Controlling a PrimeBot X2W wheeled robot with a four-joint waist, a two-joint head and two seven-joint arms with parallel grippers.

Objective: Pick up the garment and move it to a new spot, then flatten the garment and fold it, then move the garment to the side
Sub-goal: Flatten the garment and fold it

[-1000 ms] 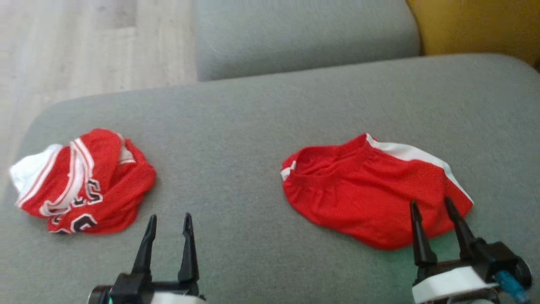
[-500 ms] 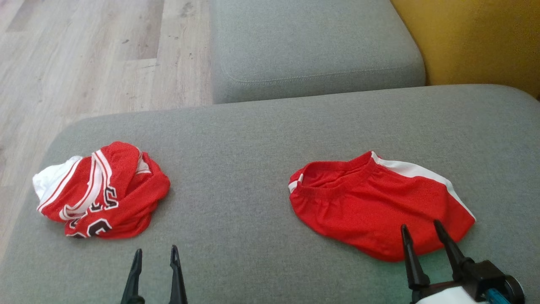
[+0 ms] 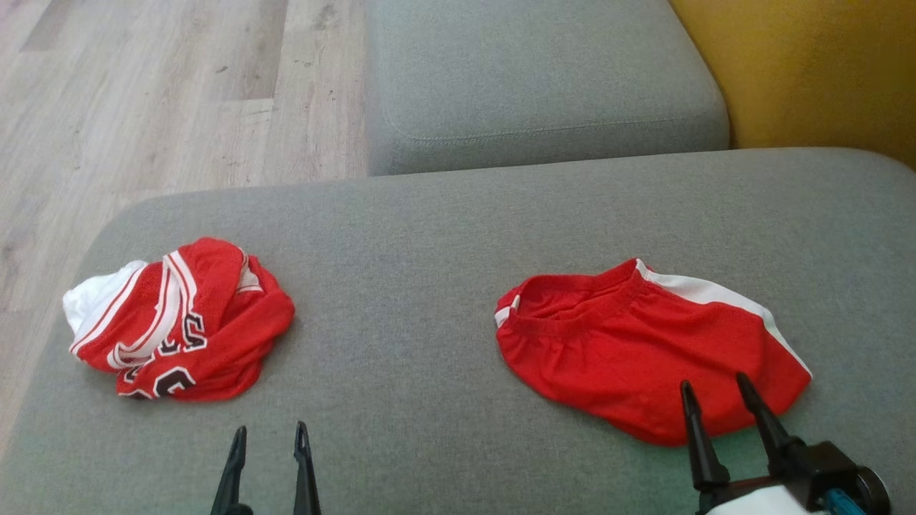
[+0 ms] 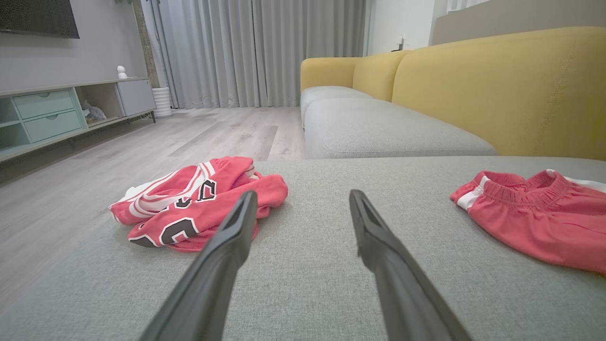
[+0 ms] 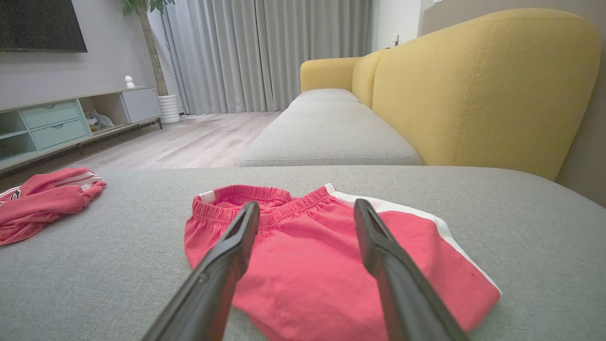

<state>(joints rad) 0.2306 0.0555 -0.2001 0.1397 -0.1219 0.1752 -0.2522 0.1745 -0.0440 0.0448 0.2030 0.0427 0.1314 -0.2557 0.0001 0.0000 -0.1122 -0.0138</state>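
A crumpled red jersey (image 3: 182,322) with white trim and dark numerals is being seen bunched on the left part of the grey sofa seat (image 3: 401,300), near the rounded edge that borders the wooden floor (image 3: 143,107). The red shorts (image 3: 630,343), with a white side stripe and the elastic waistband turned toward the jersey, are being seen lying fairly flat on the right part of the same seat, well apart from the jersey. The left gripper (image 3: 270,428) is being held released, its two fingers spread with nothing between them, over bare cushion near the jersey and apart from it. The right gripper (image 3: 715,380) is likewise being held released and empty, its fingers being pointed over the near edge of the shorts; whether the cloth is being touched cannot be told. A second grey cushion (image 3: 544,71) and a yellow backrest (image 3: 823,64) are being shown beyond the seat.
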